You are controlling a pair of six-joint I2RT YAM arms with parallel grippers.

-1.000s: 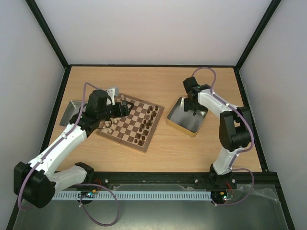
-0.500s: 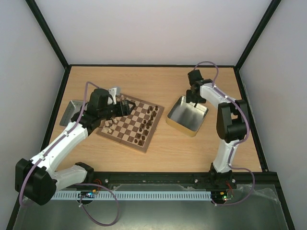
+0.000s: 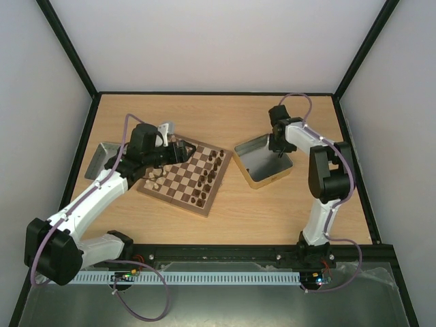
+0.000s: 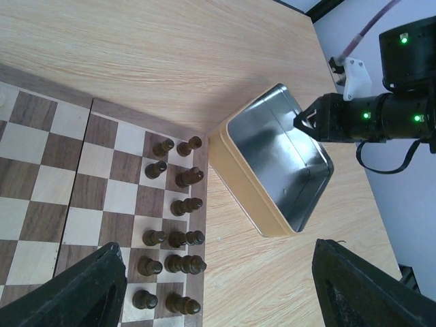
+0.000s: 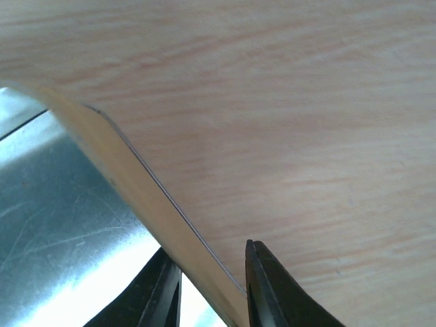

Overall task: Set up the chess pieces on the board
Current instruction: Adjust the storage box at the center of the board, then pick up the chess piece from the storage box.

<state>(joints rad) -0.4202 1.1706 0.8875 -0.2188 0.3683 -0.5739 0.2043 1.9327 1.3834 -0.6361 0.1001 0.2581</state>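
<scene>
The board (image 3: 182, 180) lies left of centre, with dark chess pieces (image 3: 212, 165) along its right side and pale ones (image 3: 157, 181) on its left. My left gripper (image 3: 178, 150) hovers open over the board's far edge, holding nothing. In the left wrist view (image 4: 218, 276) the dark pieces (image 4: 176, 225) stand in two rows by the board's rim (image 4: 102, 105). My right gripper (image 3: 276, 146) is shut on the far wall of the metal tin (image 3: 262, 163). Its fingers (image 5: 269, 286) straddle the tin's wall (image 5: 129, 184).
The tin (image 4: 272, 163) lies close to the board's right corner, its inside bare metal. A grey tray (image 3: 101, 158) lies at the table's left edge behind my left arm. Black frame rails border the table.
My right gripper closed from wide open onto the tin's far wall, and the tin swung and slid left toward the board. My left gripper shifted slightly right, still open.
</scene>
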